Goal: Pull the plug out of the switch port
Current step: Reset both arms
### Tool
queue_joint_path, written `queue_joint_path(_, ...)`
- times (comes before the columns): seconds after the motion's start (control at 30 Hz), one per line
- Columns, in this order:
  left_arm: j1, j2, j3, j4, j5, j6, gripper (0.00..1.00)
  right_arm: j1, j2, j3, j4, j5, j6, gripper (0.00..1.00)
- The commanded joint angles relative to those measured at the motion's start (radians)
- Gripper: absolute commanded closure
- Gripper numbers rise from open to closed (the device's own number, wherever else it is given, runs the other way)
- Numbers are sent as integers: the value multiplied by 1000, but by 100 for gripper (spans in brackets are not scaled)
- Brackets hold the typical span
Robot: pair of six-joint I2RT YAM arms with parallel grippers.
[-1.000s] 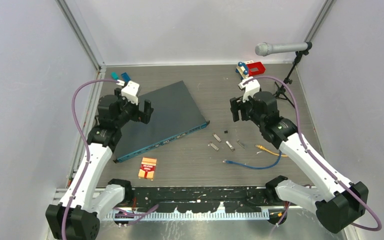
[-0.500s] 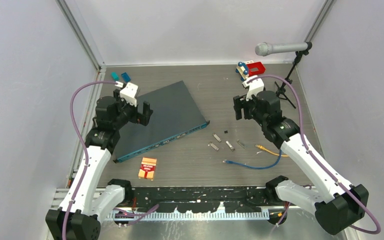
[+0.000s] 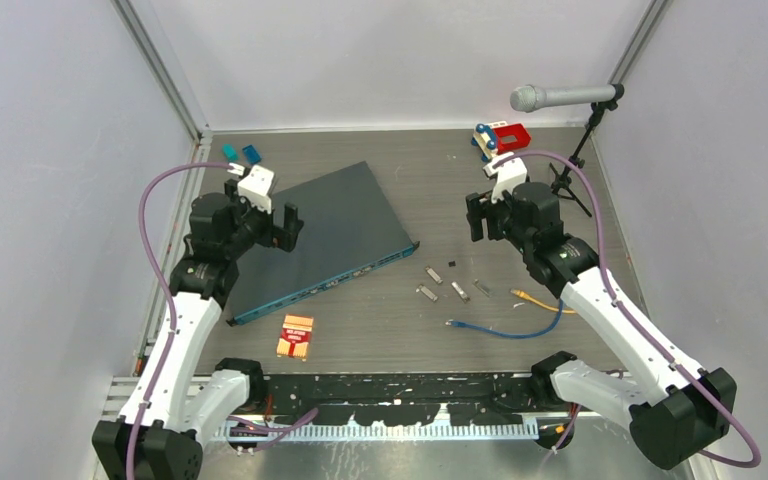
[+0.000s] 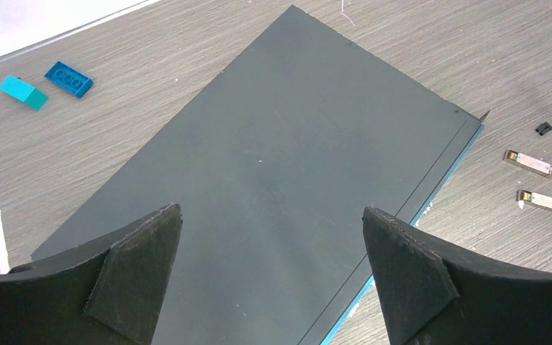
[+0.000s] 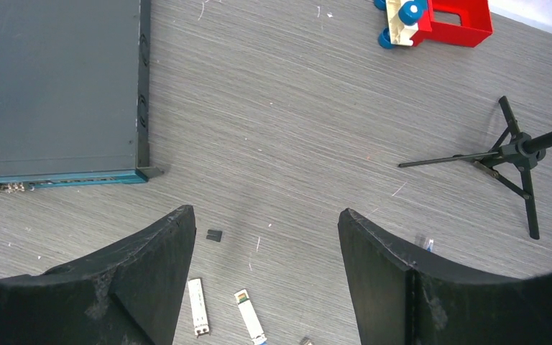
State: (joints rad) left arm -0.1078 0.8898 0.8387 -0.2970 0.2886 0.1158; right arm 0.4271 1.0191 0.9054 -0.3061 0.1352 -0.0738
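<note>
Switch (image 3: 325,237) lies flat on the worktop (image 3: 390,330); no cable visibly plugged in. Blue cable (image 3: 505,328) lies loose nearby. Left gripper (image 4: 269,280) and right gripper (image 5: 262,277) hover spread, empty. Stage undeterminable.

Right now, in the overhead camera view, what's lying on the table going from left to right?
Teal and blue bricks → network switch → small metal modules → blue cable → red toy vehicle → microphone stand.

White-and-black arms, purple cables, seemingly matte black wedge-shaped fingers (image 4: 136,269).
</note>
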Motion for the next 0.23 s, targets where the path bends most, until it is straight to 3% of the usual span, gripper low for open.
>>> queue_joint_path(0.0, 10, -18, -6, 26, 16, 14, 0, -8, -20, 4, 43, -18, -1, 23)
queue_joint_path(0.2, 13, -16, -8, 26, 21, 14, 0, -15, -18, 7, 38, -36, 0, 24)
